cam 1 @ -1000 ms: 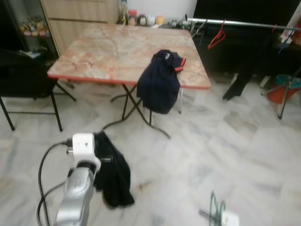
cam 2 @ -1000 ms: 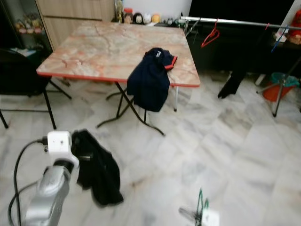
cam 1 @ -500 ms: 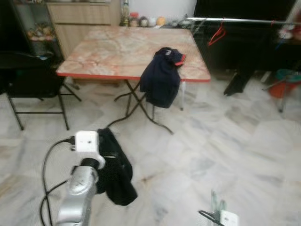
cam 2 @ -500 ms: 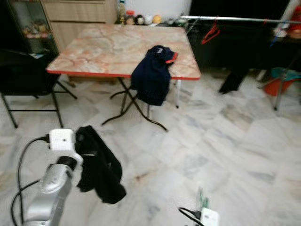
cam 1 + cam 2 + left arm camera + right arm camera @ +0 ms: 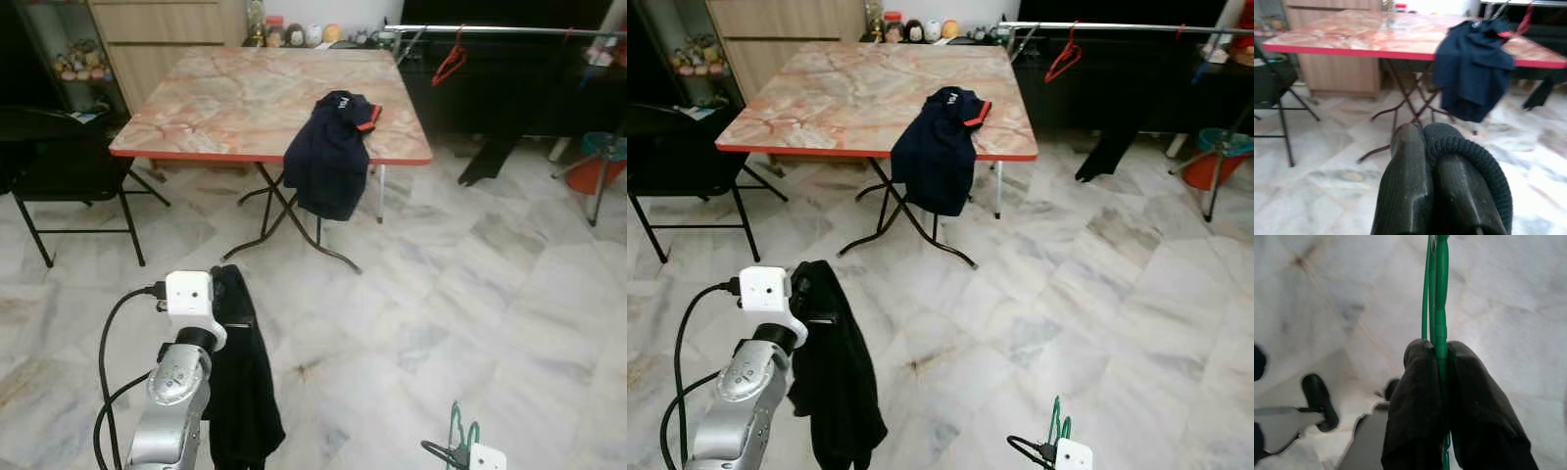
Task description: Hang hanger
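My right gripper (image 5: pixel 1436 350) is shut on a green hanger (image 5: pixel 1435 289), low at my right side above the floor; the hanger's top (image 5: pixel 458 427) pokes up beside the wrist. My left gripper (image 5: pixel 1424 134) is shut on a black knit garment (image 5: pixel 240 392) that hangs from it down toward the floor at my left. Far off at the back right runs a metal clothes rail (image 5: pixel 490 30) with a red hanger (image 5: pixel 451 61) on it. A navy garment (image 5: pixel 328 157) is draped over the near edge of the marble-topped folding table (image 5: pixel 225 98).
A black folding chair (image 5: pixel 59 166) stands at the left by the table. An orange bucket (image 5: pixel 598 171) and a rack leg sit at the far right. A dark cloth (image 5: pixel 490 157) hangs under the rail. Open marble floor (image 5: pixel 470 294) lies between me and the rail.
The whole picture has shifted as the camera moved. The black garment in my left gripper now hangs longer and straighter. The green hanger stays in my right gripper.
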